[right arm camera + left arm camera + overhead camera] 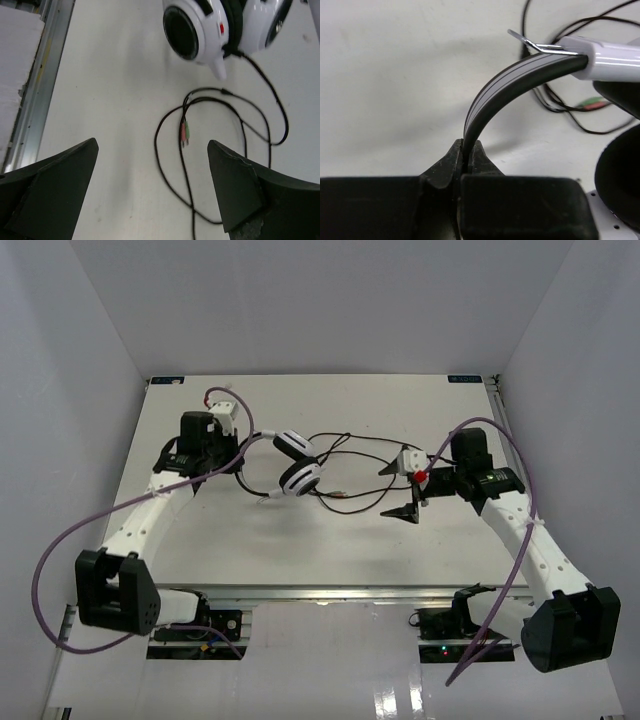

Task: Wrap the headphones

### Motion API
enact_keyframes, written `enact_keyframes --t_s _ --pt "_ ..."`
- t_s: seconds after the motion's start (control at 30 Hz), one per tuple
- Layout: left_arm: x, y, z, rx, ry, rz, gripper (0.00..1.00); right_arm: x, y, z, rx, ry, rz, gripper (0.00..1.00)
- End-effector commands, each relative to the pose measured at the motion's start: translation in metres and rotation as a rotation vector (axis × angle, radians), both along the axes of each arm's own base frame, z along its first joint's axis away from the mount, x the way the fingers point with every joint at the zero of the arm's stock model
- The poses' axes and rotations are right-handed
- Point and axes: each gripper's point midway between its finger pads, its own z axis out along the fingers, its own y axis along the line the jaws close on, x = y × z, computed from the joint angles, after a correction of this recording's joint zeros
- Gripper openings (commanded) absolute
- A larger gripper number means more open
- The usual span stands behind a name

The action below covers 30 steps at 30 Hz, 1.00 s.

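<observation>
while the left pincer [466,164] is clamped on the headband [502,87], the headphones [298,466] sit mid desk [300,552] with the cable [222,90] sprawled in loose loops. right pincer [152,152] hangs wide open above the plugs [185,133], so the wrapping looks basically unstarted, all of it left.

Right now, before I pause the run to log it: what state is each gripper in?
Left gripper: closed on the headband of the headphones.
Right gripper: open, holding nothing.
</observation>
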Motion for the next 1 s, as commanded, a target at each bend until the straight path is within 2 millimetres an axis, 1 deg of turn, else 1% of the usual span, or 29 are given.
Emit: enact_keyframes --t_s 0.0,0.07,0.1,0.13,0.23,0.27,0.33,0.4,0.47,0.57,0.6,0.63,0.67,0.7,0.8,0.83,0.9,0.97 --pt "-0.030 -0.036 0.044 -0.353 -0.016 0.045 0.00 0.017 0.036 0.029 -0.065 -0.315 0.101 0.95" --pt "-0.042 -0.043 0.059 -0.396 -0.030 -0.002 0.00 0.037 0.048 0.045 -0.067 -0.343 0.059 0.90" --pt "-0.050 -0.046 0.068 -0.410 -0.042 -0.025 0.00 0.048 0.054 0.052 -0.061 -0.356 0.046 0.90" --pt "-0.055 -0.045 0.070 -0.407 -0.041 -0.028 0.00 0.057 0.059 0.054 -0.065 -0.362 0.040 0.90" --pt "-0.070 -0.041 0.080 -0.387 -0.069 -0.051 0.00 0.070 0.076 0.076 -0.079 -0.383 0.082 0.90" --pt "-0.075 -0.040 0.081 -0.381 -0.070 -0.057 0.00 0.072 0.081 0.087 -0.076 -0.408 0.091 0.90" --pt "-0.083 -0.042 0.085 -0.385 -0.074 -0.078 0.00 0.079 0.091 0.081 -0.096 -0.414 0.111 0.91" --pt "-0.090 -0.042 0.090 -0.390 -0.080 -0.087 0.00 0.088 0.094 0.073 -0.108 -0.418 0.099 0.91" --pt "-0.094 -0.042 0.095 -0.395 -0.092 -0.094 0.00 0.093 0.100 0.071 -0.084 -0.401 0.088 0.91" --pt "-0.103 -0.045 0.108 -0.426 -0.108 -0.115 0.00 0.088 0.112 0.067 -0.028 -0.318 0.130 0.92" --pt "-0.106 -0.048 0.113 -0.446 -0.108 -0.123 0.00 0.086 0.117 0.063 -0.012 -0.269 0.150 0.93" --pt "-0.108 -0.049 0.118 -0.463 -0.113 -0.124 0.00 0.088 0.120 0.060 -0.002 -0.226 0.153 0.95" --pt "-0.110 -0.050 0.125 -0.481 -0.123 -0.125 0.00 0.084 0.123 0.059 0.024 -0.187 0.181 0.96" --pt "-0.112 -0.051 0.133 -0.499 -0.134 -0.127 0.00 0.078 0.125 0.059 0.057 -0.148 0.219 0.98" --pt "-0.119 -0.056 0.157 -0.582 -0.158 -0.124 0.00 0.052 0.131 0.065 0.161 -0.010 0.348 0.99" --pt "-0.122 -0.058 0.165 -0.612 -0.158 -0.125 0.00 0.045 0.133 0.067 0.195 0.002 0.388 0.99" --pt "-0.125 -0.060 0.183 -0.650 -0.184 -0.132 0.00 0.034 0.135 0.065 0.217 0.107 0.411 0.99" --pt "-0.125 -0.059 0.199 -0.675 -0.209 -0.118 0.00 0.026 0.137 0.069 0.245 0.180 0.429 0.97"
